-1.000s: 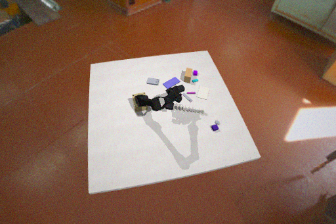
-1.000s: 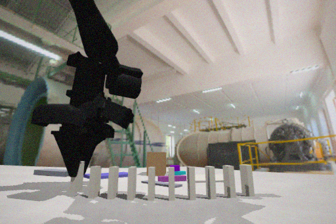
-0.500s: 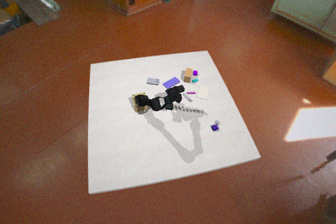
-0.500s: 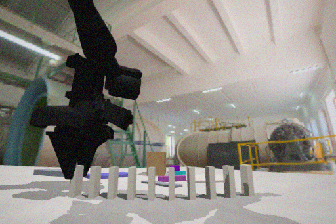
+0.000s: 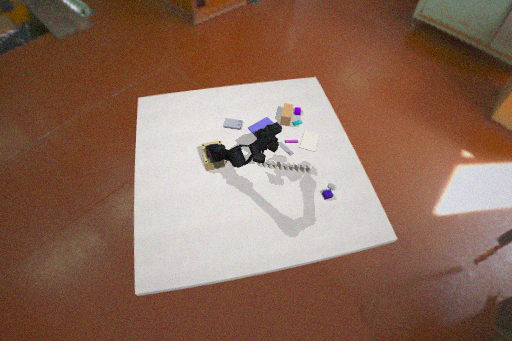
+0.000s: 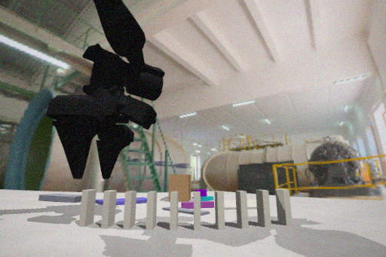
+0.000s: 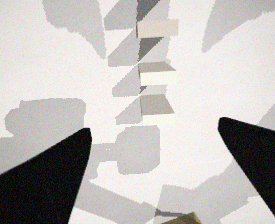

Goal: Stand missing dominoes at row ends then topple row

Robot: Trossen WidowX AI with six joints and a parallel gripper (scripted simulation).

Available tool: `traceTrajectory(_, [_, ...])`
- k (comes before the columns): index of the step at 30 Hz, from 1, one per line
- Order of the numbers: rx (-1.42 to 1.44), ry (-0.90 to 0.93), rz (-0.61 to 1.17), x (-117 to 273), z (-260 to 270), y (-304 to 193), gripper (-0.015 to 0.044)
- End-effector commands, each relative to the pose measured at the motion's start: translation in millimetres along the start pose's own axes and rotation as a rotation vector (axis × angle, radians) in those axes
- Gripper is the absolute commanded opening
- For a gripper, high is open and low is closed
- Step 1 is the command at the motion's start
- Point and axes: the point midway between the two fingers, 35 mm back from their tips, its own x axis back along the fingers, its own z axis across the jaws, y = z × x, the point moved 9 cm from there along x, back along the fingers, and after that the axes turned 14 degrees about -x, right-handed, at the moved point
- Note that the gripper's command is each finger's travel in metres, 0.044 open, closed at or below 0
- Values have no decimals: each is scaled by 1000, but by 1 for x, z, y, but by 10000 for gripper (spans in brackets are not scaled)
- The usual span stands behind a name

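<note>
A row of several pale dominoes (image 5: pixel 295 167) stands upright on the white table, evenly spaced as far as the exterior view shows. The domino at its left end (image 6: pixel 87 207) (image 7: pixel 157 105) stands free; the far-end domino (image 6: pixel 284 207) is upright too. My gripper (image 6: pixel 91 177) (image 7: pixel 154 128) is wide open and empty, its tips above the top of the left-end domino. In the wrist view that domino lies between the two fingers' lines, just ahead of the tips, touching neither. No loose domino can be made out lying on the table.
Behind the row are a blue-violet plate (image 5: pixel 260 125) (image 6: pixel 124 201), a grey slab (image 5: pixel 233 123) (image 6: pixel 60 197), an orange block (image 5: pixel 286 114) (image 6: pixel 179 186), a magenta bar (image 5: pixel 291 141) (image 6: pixel 197 205) and a thin grey bar (image 5: pixel 286 148). A dark purple cube (image 5: pixel 327 194) sits beyond the far end.
</note>
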Motion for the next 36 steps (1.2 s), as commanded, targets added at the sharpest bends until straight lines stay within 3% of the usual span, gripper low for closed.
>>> traceTrajectory(1, [-8,8,0,70,0,0,440])
traceTrajectory(4, [-10,1,-4,94,-4,-3,440])
traceTrajectory(11, [-11,0,-5,96,-5,-3,440])
traceTrajectory(14, [126,0,-5,90,-5,-6,361])
traceTrajectory(28, [1428,-8,-3,37,-12,-37,0])
traceTrajectory(30, [1550,-9,-2,33,-13,-40,0])
traceTrajectory(36, [1565,-9,-2,32,-13,-40,0])
